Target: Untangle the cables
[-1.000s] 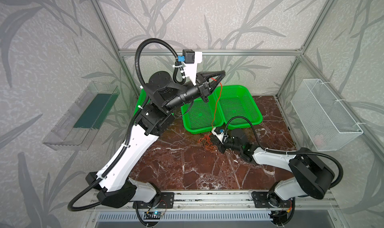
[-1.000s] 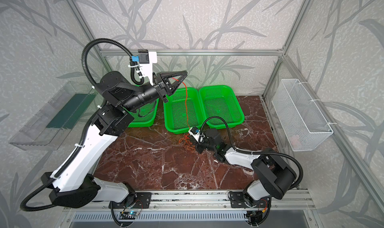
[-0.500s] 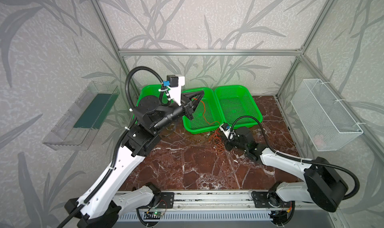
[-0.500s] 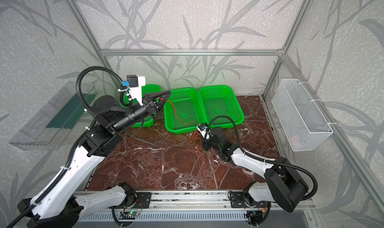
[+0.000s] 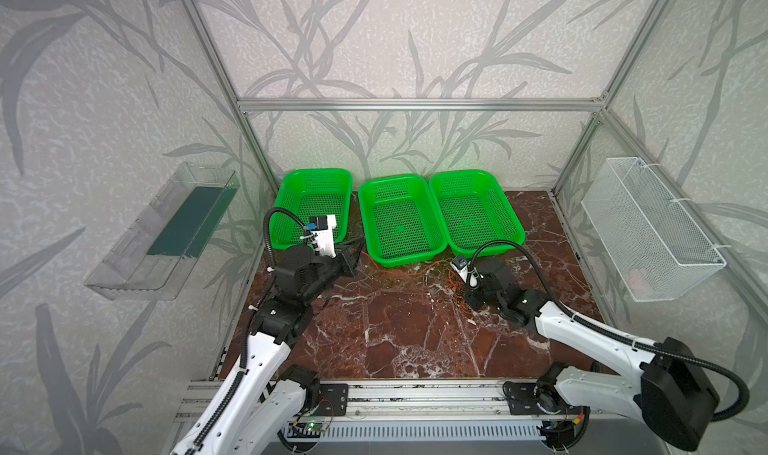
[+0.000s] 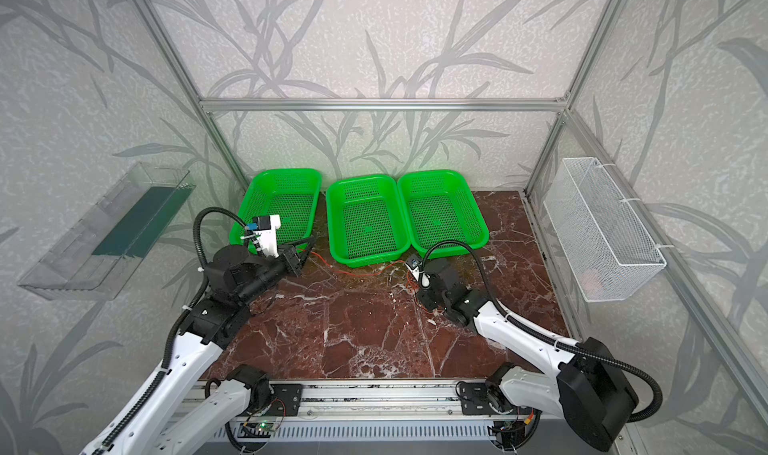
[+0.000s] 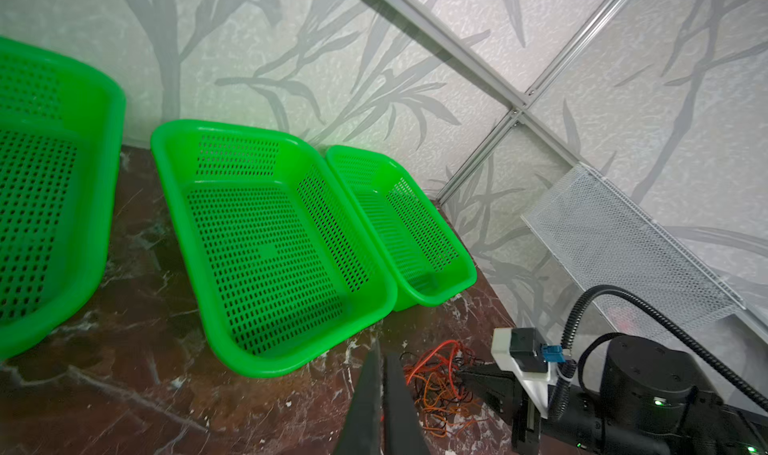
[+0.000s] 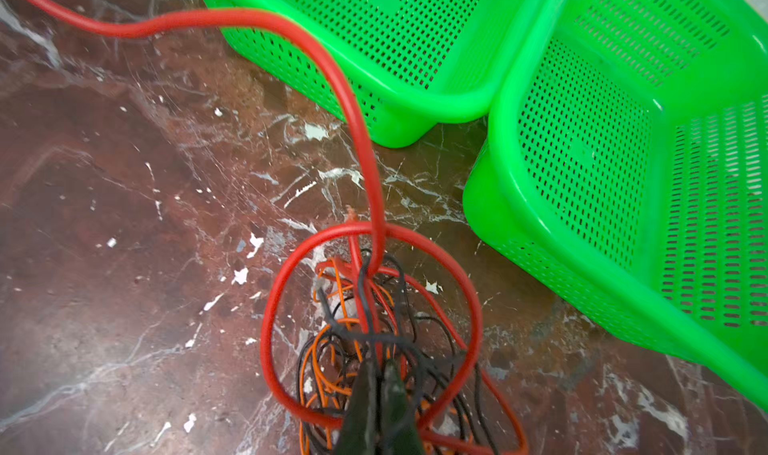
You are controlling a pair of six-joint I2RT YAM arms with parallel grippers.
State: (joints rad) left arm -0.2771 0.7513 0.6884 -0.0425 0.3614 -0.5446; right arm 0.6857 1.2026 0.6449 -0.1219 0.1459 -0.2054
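Observation:
The cables (image 8: 357, 349) are a tangle of thin orange, black and red wires on the marble table (image 5: 395, 332), in front of the gap between the middle and right baskets. My right gripper (image 8: 380, 365) is down in the tangle, shut on some of its strands; in both top views it (image 5: 464, 293) (image 6: 417, 291) sits over the right part of the heap. One red cable (image 5: 399, 273) (image 6: 357, 273) runs low across the table to my left gripper (image 5: 357, 250) (image 7: 380, 361), which is shut on its end beside the left basket.
Three green mesh baskets (image 5: 316, 172) (image 5: 395, 178) (image 5: 473, 173) line the back of the table. A white wire basket (image 5: 648, 228) hangs on the right wall and a clear shelf (image 5: 162, 232) on the left wall.
My left arm has come down from high above the middle basket to table height by the left basket, drawing the red cable out sideways. The right gripper has shut in the tangle and shifted slightly right.

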